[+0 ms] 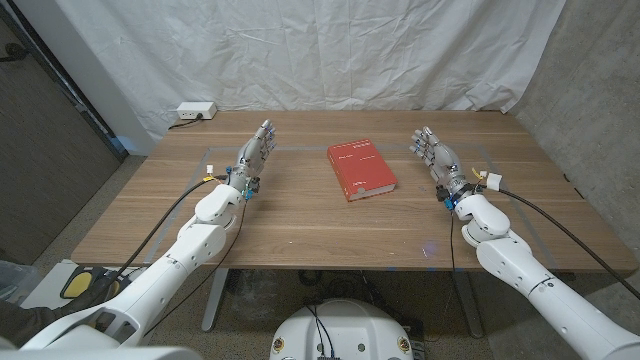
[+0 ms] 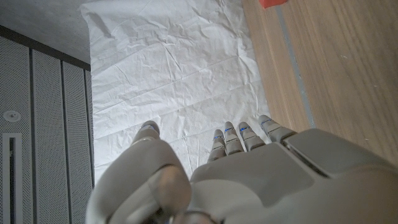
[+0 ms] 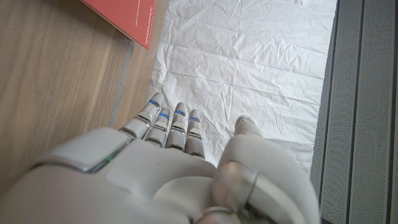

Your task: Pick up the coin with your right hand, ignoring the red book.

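A red book [image 1: 361, 170] lies in the middle of the wooden table [image 1: 300, 225]; one corner of it shows in the right wrist view [image 3: 124, 15], and a sliver in the left wrist view [image 2: 272, 3]. My right hand [image 1: 433, 156] is just right of the book, fingers straight and apart, holding nothing. My left hand [image 1: 255, 153] is left of the book, also spread and empty. A tiny pale spot [image 1: 432, 246] sits near the table's front edge, beside my right forearm; I cannot tell whether it is the coin.
A white box with a cable [image 1: 192, 112] sits at the table's back left corner. A white sheet [image 1: 300, 50] hangs behind the table. Bare wood stretches between the book and the front edge.
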